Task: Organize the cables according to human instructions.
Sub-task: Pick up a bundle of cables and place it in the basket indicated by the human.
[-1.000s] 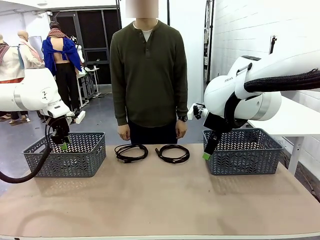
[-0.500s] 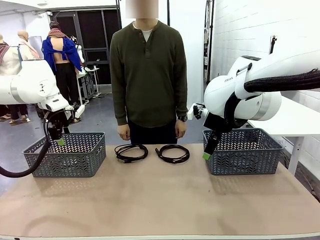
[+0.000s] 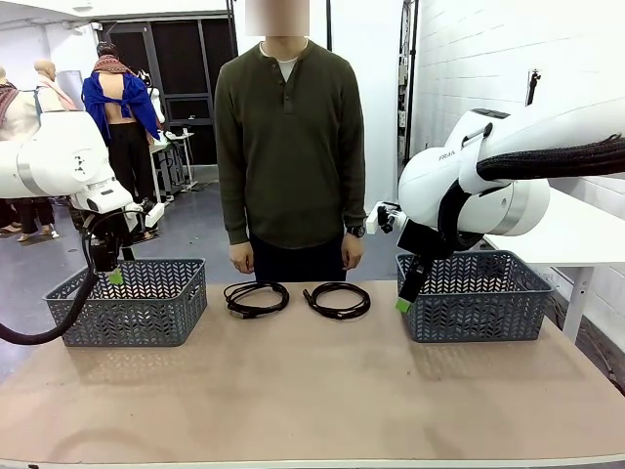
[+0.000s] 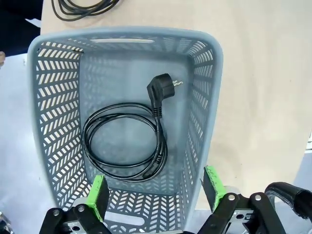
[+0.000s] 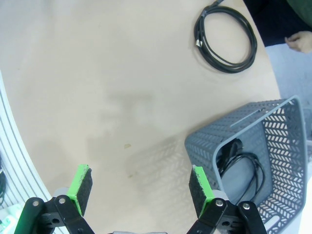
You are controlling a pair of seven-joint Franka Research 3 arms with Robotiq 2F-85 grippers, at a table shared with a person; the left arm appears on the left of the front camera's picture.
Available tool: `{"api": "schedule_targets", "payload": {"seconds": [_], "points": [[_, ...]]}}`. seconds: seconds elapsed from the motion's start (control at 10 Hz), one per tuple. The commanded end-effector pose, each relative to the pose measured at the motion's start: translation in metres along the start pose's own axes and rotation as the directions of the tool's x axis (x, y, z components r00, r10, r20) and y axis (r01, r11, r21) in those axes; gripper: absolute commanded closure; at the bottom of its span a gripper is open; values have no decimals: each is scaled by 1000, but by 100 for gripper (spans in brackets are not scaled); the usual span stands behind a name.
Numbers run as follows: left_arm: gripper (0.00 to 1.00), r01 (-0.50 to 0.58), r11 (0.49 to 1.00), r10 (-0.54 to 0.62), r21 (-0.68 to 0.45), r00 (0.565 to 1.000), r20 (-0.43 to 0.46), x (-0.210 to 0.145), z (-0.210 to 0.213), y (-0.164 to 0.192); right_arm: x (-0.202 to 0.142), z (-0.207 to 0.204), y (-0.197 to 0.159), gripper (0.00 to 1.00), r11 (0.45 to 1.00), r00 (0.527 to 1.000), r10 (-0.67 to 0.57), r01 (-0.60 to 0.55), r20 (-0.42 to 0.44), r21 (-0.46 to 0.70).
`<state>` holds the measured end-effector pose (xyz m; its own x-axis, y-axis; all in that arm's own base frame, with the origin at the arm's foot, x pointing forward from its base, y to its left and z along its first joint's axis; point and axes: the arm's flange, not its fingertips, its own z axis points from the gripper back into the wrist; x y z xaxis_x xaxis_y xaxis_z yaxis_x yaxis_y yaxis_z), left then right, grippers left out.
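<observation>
Above left basket [image 4: 215,97], left tool [image 4: 156,189] released, coiled cable [image 4: 157,92] inside, right tool [image 5: 141,187] also released

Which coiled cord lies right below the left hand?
The black coiled power cord with the angled plug, alone inside the grey plastic basket on the robot's left. Two other cords lie on the table; a fourth cord sits in the right basket.

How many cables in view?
4: left coil and right coil on the table between baskets; third coil in the left basket; fourth coil in the right basket, whose floor is partly hidden.
</observation>
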<state>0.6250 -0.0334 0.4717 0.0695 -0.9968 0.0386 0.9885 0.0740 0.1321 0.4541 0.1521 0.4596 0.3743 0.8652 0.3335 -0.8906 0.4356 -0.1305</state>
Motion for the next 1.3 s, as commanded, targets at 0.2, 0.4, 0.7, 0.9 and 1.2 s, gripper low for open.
{"api": "schedule_targets", "payload": {"seconds": [0.2,0.4,0.7,0.9,1.2], "points": [[0,7,1000,-7,20,1000,-9,-1,-1,2,0,-1,0,0,1000,1000,-3,3,-3,-4],[0,0,1000,0,4,1000,1,0,-1,1,0,-1,0,0,1000,1000,-3,3,-3,-4],[0,-102,994,98,34,989,107,32,20,-31,0,-1,0,0,1000,1000,-3,3,-3,-4],[0,-148,988,143,33,981,129,45,20,-54,0,-1,0,0,1000,1000,-3,3,-3,-4],[0,-154,987,160,-42,963,215,67,10,-97,0,-1,0,0,1000,1000,-3,3,-3,-4]]}}
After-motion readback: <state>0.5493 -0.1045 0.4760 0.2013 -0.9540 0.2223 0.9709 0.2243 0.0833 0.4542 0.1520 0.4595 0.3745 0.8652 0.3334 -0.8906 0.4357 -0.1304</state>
